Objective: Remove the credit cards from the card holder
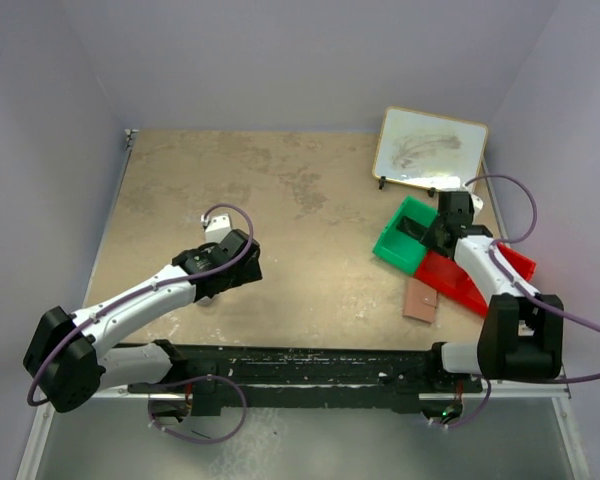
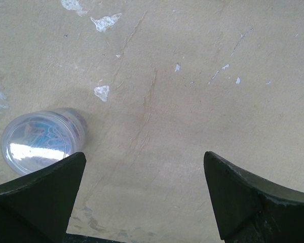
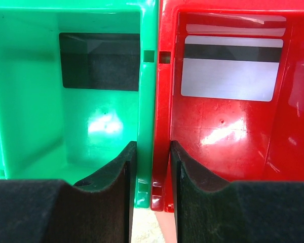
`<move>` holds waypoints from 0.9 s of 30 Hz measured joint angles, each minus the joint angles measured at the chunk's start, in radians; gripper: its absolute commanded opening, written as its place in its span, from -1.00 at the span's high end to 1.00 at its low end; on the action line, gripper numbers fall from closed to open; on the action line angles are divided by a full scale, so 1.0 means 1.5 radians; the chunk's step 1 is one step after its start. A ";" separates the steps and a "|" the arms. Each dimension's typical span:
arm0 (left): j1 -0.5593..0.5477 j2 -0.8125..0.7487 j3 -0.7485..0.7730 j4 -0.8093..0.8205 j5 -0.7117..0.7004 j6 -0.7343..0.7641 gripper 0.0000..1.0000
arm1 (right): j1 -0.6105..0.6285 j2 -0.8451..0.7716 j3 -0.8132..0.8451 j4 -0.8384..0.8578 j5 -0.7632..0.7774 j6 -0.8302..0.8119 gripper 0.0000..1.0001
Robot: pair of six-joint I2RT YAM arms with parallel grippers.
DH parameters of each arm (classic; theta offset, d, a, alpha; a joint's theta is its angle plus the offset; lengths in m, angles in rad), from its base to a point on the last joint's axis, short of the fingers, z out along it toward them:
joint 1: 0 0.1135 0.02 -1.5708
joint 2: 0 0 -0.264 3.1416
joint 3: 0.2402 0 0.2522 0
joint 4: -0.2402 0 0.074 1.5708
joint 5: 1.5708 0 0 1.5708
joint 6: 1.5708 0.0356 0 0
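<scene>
The card holder (image 1: 420,298), a tan-pink wallet, lies on the table against the near side of the red bin (image 1: 462,282). In the right wrist view a black card (image 3: 99,61) lies in the green bin (image 3: 35,101). A white-grey card (image 3: 231,68) with a dark stripe lies in the red bin (image 3: 223,126), with its reflection in the bin's wall behind it. My right gripper (image 3: 153,162) straddles the two bins' adjoining walls, one finger inside each bin, pressing on them. My left gripper (image 2: 144,167) hangs open over bare table, far left of the bins.
A framed whiteboard (image 1: 430,148) leans at the back right behind the green bin (image 1: 398,245). A small clear round container (image 2: 40,144) lies on the table by my left finger. Purple walls enclose the table.
</scene>
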 measured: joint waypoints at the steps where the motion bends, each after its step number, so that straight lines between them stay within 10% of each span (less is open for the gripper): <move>1: 0.000 0.001 0.000 0.000 0.001 0.000 -0.94 | 0.002 -0.002 -0.001 0.000 -0.004 0.000 0.48; 27: 0.000 -0.060 0.000 -0.018 -0.025 -0.018 -0.94 | 0.340 0.209 0.202 -0.010 0.017 0.092 0.50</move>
